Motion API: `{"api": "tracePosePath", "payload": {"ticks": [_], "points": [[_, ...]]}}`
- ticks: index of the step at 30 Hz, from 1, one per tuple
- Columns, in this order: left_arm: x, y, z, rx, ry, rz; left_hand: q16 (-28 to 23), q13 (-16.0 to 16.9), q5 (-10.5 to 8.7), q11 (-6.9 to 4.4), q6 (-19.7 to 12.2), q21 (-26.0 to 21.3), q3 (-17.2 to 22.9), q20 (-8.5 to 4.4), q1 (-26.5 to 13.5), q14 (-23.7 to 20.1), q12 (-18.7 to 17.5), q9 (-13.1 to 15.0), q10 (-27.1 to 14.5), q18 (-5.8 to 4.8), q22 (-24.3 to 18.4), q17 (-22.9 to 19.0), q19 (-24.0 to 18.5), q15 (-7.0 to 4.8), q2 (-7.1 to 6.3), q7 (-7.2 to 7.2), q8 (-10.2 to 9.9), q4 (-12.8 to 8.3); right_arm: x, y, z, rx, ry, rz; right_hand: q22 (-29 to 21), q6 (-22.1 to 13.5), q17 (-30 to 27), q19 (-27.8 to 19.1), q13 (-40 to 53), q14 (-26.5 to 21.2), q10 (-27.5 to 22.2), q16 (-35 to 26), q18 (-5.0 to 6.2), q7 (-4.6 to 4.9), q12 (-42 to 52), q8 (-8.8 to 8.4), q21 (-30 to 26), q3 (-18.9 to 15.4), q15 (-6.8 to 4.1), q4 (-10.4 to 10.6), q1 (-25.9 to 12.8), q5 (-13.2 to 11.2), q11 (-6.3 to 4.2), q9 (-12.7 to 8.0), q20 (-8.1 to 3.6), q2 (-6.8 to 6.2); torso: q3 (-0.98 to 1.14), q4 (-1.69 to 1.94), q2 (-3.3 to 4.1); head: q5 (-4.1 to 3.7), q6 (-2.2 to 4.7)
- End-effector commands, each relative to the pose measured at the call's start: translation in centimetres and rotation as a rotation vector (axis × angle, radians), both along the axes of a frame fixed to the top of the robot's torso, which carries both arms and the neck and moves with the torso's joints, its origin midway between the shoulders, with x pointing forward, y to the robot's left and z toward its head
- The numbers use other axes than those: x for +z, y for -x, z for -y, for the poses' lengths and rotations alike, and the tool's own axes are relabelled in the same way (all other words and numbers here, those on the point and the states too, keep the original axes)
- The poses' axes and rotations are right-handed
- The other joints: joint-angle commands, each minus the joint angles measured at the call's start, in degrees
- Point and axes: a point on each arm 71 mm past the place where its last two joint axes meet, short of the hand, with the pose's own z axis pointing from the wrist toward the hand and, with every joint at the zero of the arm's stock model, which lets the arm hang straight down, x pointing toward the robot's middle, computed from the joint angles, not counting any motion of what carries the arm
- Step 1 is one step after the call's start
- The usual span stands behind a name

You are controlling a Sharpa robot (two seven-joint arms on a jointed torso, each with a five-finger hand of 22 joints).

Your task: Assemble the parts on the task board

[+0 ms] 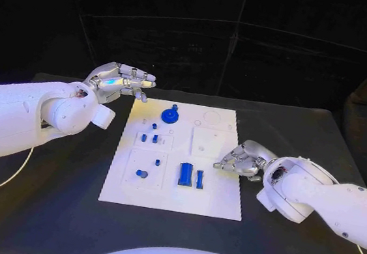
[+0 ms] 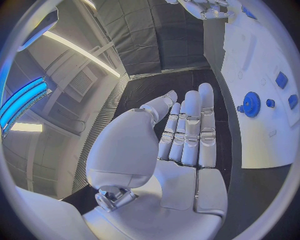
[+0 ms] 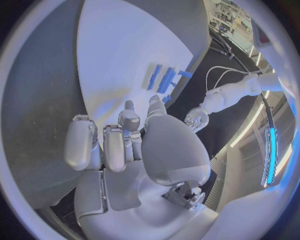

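Parts lie on the task board; left robot hand spread and empty, right robot hand curled at its edge, empty in the wrist view.

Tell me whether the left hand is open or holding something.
Open. The left hand holds nothing, its fingers stretched out straight, hovering off the task board's far left corner.

Task board seen as smooth matt white plastic, blue parts as glossy plastic, table as dull black, both hands finished in shiny silver metal
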Motion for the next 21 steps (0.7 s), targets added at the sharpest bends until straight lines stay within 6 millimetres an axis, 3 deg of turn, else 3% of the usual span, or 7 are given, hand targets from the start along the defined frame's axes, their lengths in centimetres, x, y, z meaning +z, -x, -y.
{"api": "tracePosePath", "payload": {"ticks": [1,4,5,6,8,15,21], "points": [[0.2,-0.3,0.0,0.005,0.014,0.024,-8.96,-0.1,-0.11,0.48,0.1,-5.4,0.57,1.21,-1.12,-3.59,-0.67,-0.17,0.23,0.17,-3.23,-4.31,-5.61,1.26,0.29,-0.36,0.14,0.62,1.9,-2.0,0.4,-0.063,-0.477,0.034,-5.51,-1.19,-5.62,-2.35,-8.11,0.92,-5.61,-4.11,1.89,0.47,-12.07,-0.83,-3.86,2.21,0.57,-3.09,5.37,-0.28,0.29,-0.65,0.23,1.58,-0.23,-0.51,-1.11,-0.17,1.05],[0.0,-0.6,0.1,0.013,0.026,0.026,-18.14,-0.14,-0.15,0.76,0.72,-10.99,1.11,2.62,-1.84,-3.26,-2.41,-0.25,1.39,0.75,-7.55,-8.32,-8.43,2.59,0.06,-0.5,-0.5,1.12,2.5,-3.6,1.2,-0.098,-0.577,0.067,-18.22,-2.23,-18.5,-8.3,-16.92,-3.39,-9.5,-15.05,4.3,1.29,-23.24,-1.75,-13.9,3.1,1.55,-4.49,7.89,-0.96,1.33,-1.9,0.73,2.11,-0.36,-0.74,-1.72,-0.14,2.1],[-0.1,-0.8,0.1,0.021,0.033,0.027,-19.84,-0.13,-0.15,0.71,1.03,-12.03,1.23,3.21,-1.93,-3.31,-2.8,-0.21,1.71,0.58,-8.4,-8.96,-8.87,2.81,0.04,-0.79,-0.55,1.21,2.7,-4.3,1.6,-0.111,-0.614,0.079,-25.93,-2.51,6.81,-11.97,-20.1,3.38,-10.69,2.8,5.53,1.59,-26.91,-1.91,-20.26,3.39,1.98,-4.64,8.6,-0.86,2.12,-2.36,0.89,2.48,-0.43,-0.88,-2.07,-0.01,2.2],[-0.2,-1.0,0.1,0.033,0.038,0.031,-22.31,-0.12,-0.18,0.49,1.27,-13.57,1.5,3.88,-1.94,-2.28,-3.74,-0.22,2.21,0.82,-9.87,-9.79,-8.91,2.91,0.09,-0.58,-0.88,1.32,2.9,-5.1,1.9,-0.12,-0.643,0.092,-32.95,-2.97,16.32,-15.73,-24.26,5.97,-11.86,9.61,6.01,2.27,-31.38,-2.02,-26.92,3.58,2.39,-4.9,9.57,-1.19,2.99,-2.96,1.96,2.48,-0.45,-1.0,-2.37,0.21,2.38],[-0.4,-1.5,-0.1,0.068,0.042,0.046,-24.81,-0.1,-0.19,0.59,2.12,-14.81,1.67,4.21,-1.93,-1.44,-4.5,-0.11,3.26,0.95,-11.23,-10.54,-8.46,2.98,0.1,-0.89,-0.94,1.43,3.0,-6.5,2.4,-0.129,-0.687,0.115,-37.49,-3.96,16.32,-19.93,-31.27,5.97,-12.23,9.61,6.19,3.37,-37.59,-2.05,-33.87,3.91,4.68,-5.28,11.18,-2.54,4.28,-4.22,3.38,2.63,-0.41,-1.33,-2.7,0.57,3.97],[-1.4,-3.2,-0.2,0.2,0.066,0.074,-32.62,-0.12,-0.2,0.74,2.73,-19.61,1.33,5.07,-2.86,-0.15,-8.38,-0.31,4.99,0.89,-15.97,-12.49,-9.22,3.92,-0.22,-1.07,-2.64,2.68,2.6,-10.3,2.5,-0.149,-0.77,0.18,-50.73,-7.4,-19.13,-29.65,-48.23,-32.08,-15.42,-35.25,6.25,4.25,-47.42,-1.97,-54.88,3.09,8.8,-6.65,12.16,-4.61,7.25,-9.65,8.68,1.78,-0.32,-1.78,-3.95,0.6,6.36],[-2.5,-4.4,0.6,0.283,0.051,0.075,-37.19,-0.1,-0.21,1.04,2.74,-21.71,-0.19,5.96,-3.09,-0.24,-10.92,-0.35,5.91,1.03,-18.72,-14.06,-8.69,4.47,-0.67,-0.98,-4.12,3.59,2.8,-12.9,1.9,-0.175,-0.82,0.227,-58.78,-8.08,-19.09,-27.87,-56.59,-28.21,-16.45,-48.88,6.72,5.27,-47.36,-1.81,-65.59,2.83,9.8,-9.07,9.76,-4.85,7.84,-13.81,10.51,2.42,-0.02,-1.29,-4.48,0.34,8.6]]}}
